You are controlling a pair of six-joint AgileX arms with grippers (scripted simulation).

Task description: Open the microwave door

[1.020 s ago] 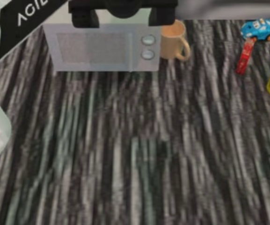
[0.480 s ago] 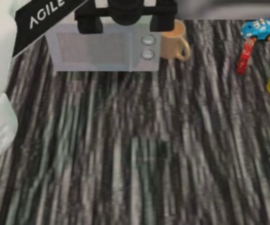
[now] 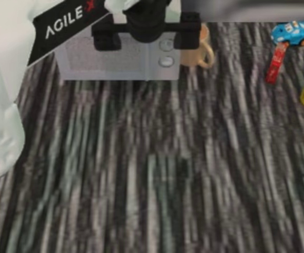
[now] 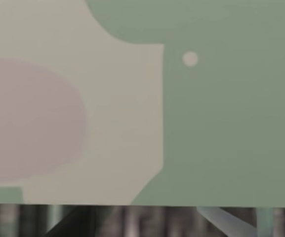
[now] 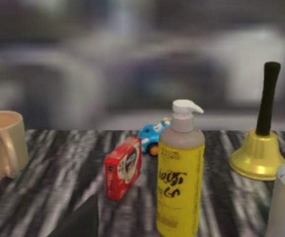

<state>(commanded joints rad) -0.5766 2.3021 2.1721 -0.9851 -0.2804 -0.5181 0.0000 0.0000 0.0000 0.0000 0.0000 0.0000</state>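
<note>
Movement first: your left arm's jaws [image 3: 146, 32] have crept from the 12 o'clock edge over the microwave [image 3: 117, 60]; its door [image 3: 105, 57] remains closed, and their spread can't be judged.

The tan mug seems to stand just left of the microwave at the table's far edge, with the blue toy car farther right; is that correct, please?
Not quite: the top view shows the tan mug standing just right of the microwave, beside its two-knob panel, not left of it. The rest holds: both are at the table's far edge, and the blue toy car sits farther right.
</note>
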